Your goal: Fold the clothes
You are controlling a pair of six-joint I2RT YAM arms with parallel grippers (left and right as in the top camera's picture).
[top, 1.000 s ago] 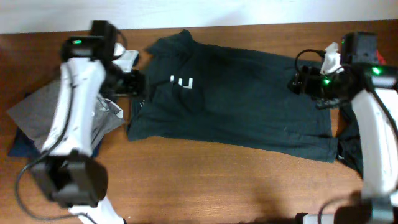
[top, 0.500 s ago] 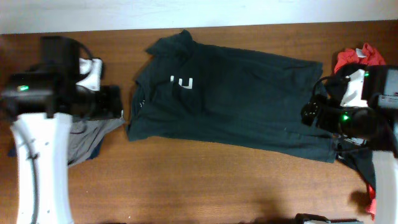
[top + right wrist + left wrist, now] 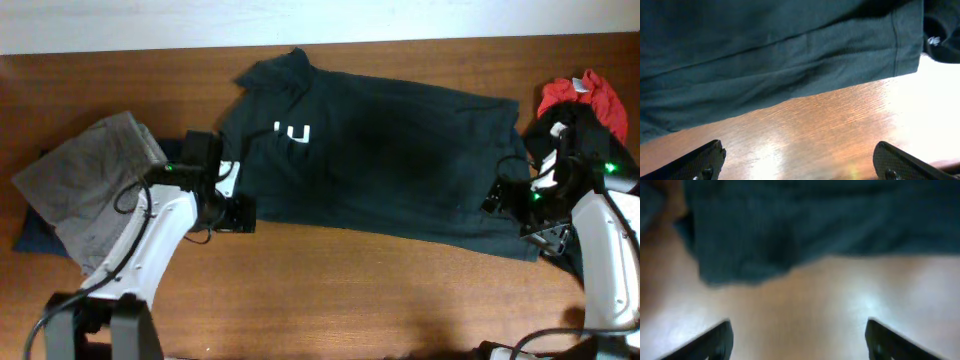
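A dark green T-shirt with a small white logo lies spread flat across the wooden table. My left gripper is open and empty, low over the wood at the shirt's front left corner; the left wrist view shows the shirt's hem just ahead of my open fingers. My right gripper is open and empty at the shirt's front right corner; the right wrist view shows the hem ahead of its fingers, with bare wood between them.
A grey garment lies on a dark blue one at the left edge. A red cloth and a black garment lie at the right edge. Bare table runs along the front.
Both arms have swung down toward the front. The left gripper has moved right to the shirt's front left corner; the right gripper sits lower at the front right corner. The shirt has not moved.
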